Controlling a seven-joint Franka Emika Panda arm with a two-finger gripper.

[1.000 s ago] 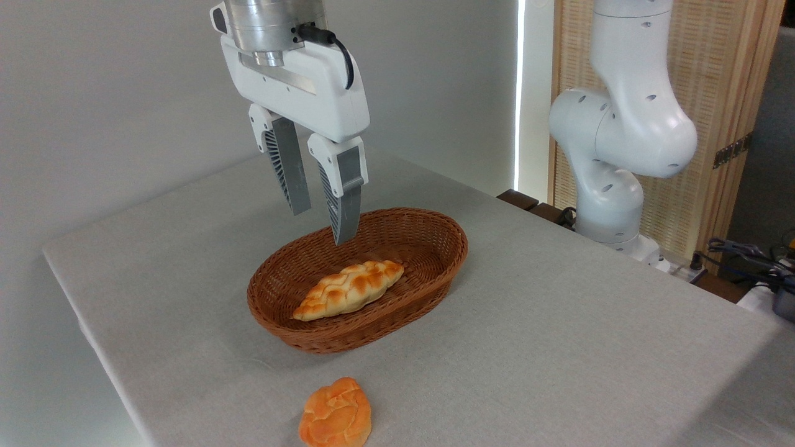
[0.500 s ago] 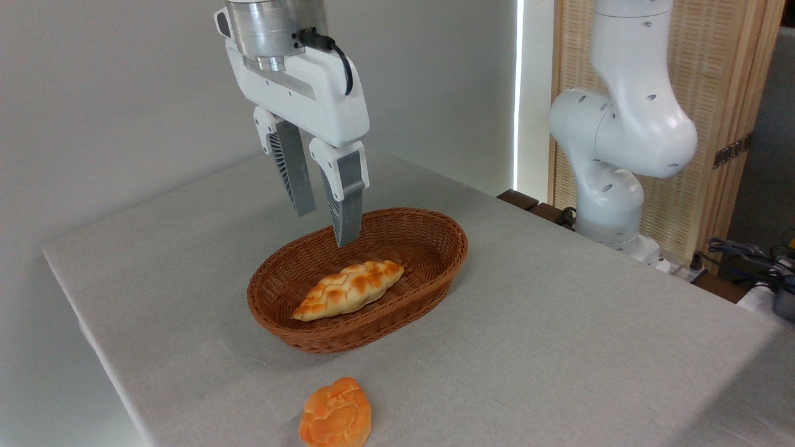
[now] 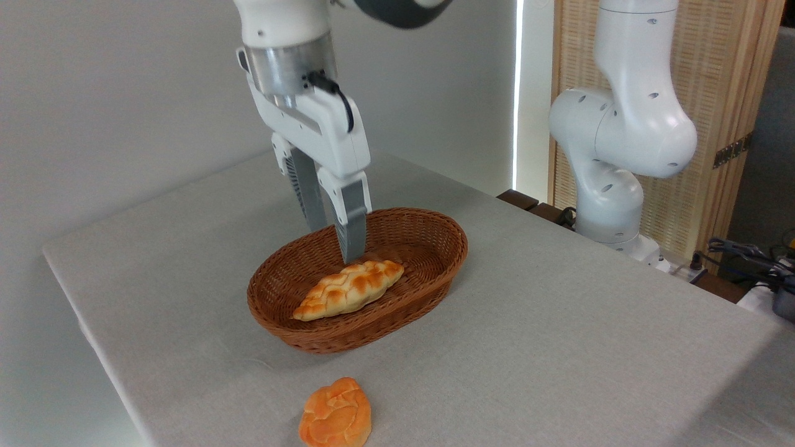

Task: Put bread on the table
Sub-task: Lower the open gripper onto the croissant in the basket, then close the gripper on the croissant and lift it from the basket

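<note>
Now the gripper [image 3: 335, 243] drops lower, jaws parted and empty, still well above the braided loaf [image 3: 348, 289] at its twelve o'clock in the wicker basket [image 3: 435, 282].

Brown wicker basket [image 3: 428, 282], orange bun [image 3: 335, 415]

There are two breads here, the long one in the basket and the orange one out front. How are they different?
The long bread is pointed, braided and pale cream with golden-brown patches; the orange bun is rounder, shorter and evenly orange. The long bread lies inside the basket, while the orange bun sits on the bare table nearer the camera. The gripper hangs well above the long bread, far from the bun. Both lie flat, and nothing grips either.
</note>
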